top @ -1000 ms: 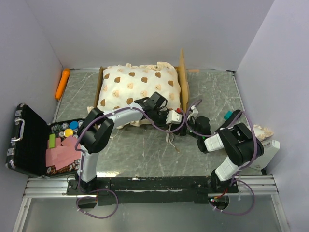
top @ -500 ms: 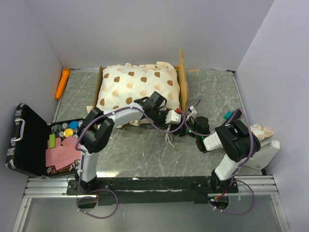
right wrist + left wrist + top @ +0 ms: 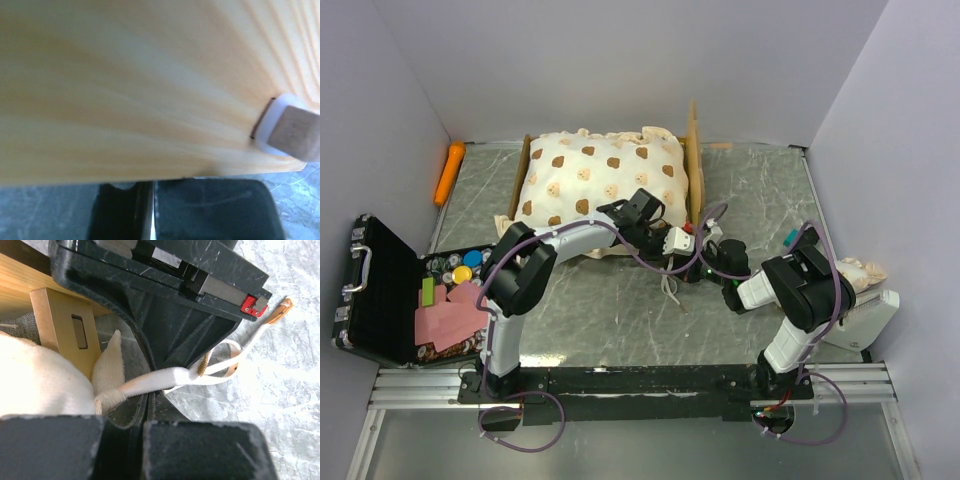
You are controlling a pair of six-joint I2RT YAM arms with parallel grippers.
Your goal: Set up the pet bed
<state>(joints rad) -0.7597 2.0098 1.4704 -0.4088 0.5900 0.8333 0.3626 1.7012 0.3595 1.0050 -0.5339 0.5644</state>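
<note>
Left gripper (image 3: 149, 401) jaws closed, cream tie (image 3: 160, 380) at tips — grip unclear. Right gripper (image 3: 151, 192) closed, close before pet bed (image 3: 150, 90) wood. Mattress (image 3: 600, 175) lies in it, beyond left gripper. Black case (image 3: 375, 290) far left — pink blocks (image 3: 445, 320) inside.

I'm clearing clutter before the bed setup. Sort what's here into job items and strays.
Job: bed frame, mattress, mattress tie, cream pillow.
Strays: open black case with its small items, orange object by the left wall.
</note>
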